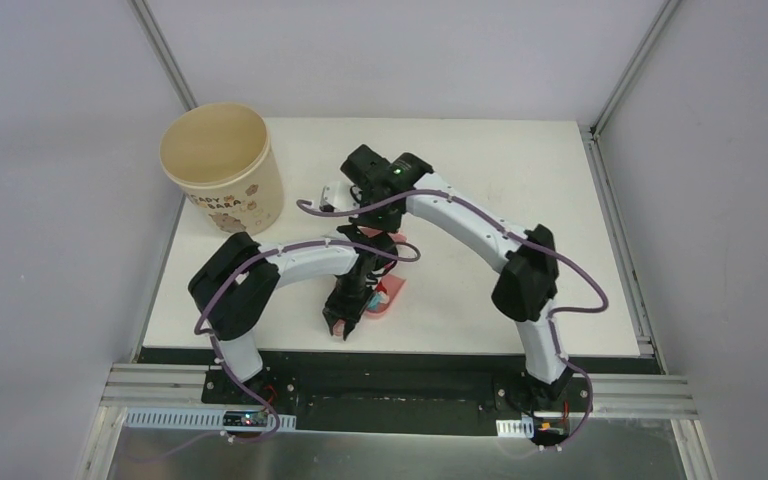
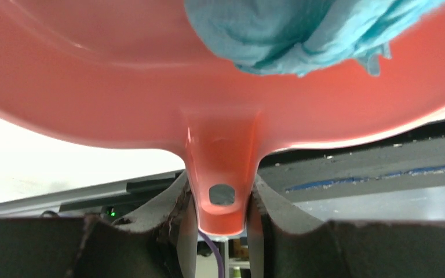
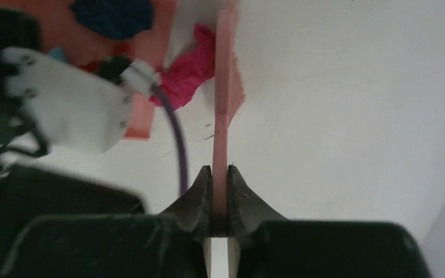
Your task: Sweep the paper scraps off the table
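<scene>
A: How are the pincers seen?

B: The left pincer (image 2: 221,197) is clamped on the handle of the pink dustpan (image 2: 92,87). The right pincer (image 3: 220,176) is closed on the thin handle of the pink brush (image 3: 225,87).

A: Where are the scraps found?

B: A teal scrap (image 2: 301,35) and a dark blue scrap (image 3: 113,16) are seen inside the dustpan, near the middle of the front edge of the tabletop (image 1: 480,170). A magenta scrap (image 3: 191,72) is seen on the tabletop between the dustpan's lip and the brush, up against the brush.

A: What else is carried?

B: A beige bucket (image 1: 222,170) is seen at the far left corner.
</scene>
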Controlling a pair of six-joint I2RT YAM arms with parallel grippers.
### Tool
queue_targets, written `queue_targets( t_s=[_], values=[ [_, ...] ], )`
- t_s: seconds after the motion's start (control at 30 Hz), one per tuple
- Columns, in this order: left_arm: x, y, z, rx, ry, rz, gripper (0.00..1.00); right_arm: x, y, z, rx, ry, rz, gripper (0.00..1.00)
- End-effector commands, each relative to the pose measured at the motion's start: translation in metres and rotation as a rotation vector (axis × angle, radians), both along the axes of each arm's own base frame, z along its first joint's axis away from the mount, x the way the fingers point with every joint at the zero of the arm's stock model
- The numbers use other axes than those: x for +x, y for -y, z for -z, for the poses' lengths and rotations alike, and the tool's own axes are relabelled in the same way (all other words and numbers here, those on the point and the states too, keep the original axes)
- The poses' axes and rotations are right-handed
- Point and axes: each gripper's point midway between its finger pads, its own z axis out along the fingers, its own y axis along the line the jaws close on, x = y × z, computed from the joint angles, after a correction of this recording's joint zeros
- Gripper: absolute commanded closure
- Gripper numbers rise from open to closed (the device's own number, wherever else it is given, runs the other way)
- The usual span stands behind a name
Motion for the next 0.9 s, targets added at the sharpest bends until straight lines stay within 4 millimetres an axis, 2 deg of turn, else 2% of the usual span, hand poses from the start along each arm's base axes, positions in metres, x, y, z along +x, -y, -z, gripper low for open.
queue_targets(
  t_s=[0.0, 0.1, 0.23, 0.4, 0.5, 0.7, 0.87],
  values=[
    [0.019, 0.012, -0.001, -0.060, 0.066, 0.017, 1.00, -0.110, 0.029, -0.045, 0.099, -0.283, -0.007, 1.00],
    [0.027, 0.019, 0.004, -0.110, 0.129, 0.041, 1.00, -0.110, 0.040, -0.065, 0.189, -0.288, 0.072, 1.00],
    [0.038, 0.027, 0.005, -0.147, 0.227, 0.085, 1.00, -0.086, 0.053, -0.094, 0.389, -0.402, 0.265, 1.00],
    [0.044, 0.045, -0.004, -0.204, 0.328, 0.156, 1.00, -0.055, 0.073, -0.095, 0.449, -0.447, 0.426, 1.00],
    [0.045, 0.046, -0.010, -0.210, 0.375, 0.179, 1.00, -0.041, 0.088, -0.102, 0.505, -0.465, 0.505, 1.00],
    [0.036, 0.040, -0.018, -0.232, 0.401, 0.180, 1.00, -0.028, 0.126, -0.143, 0.660, -0.375, 0.586, 1.00],
    [0.033, 0.037, -0.024, -0.251, 0.411, 0.177, 1.00, -0.022, 0.164, -0.151, 0.736, -0.296, 0.700, 1.00]
  ],
)
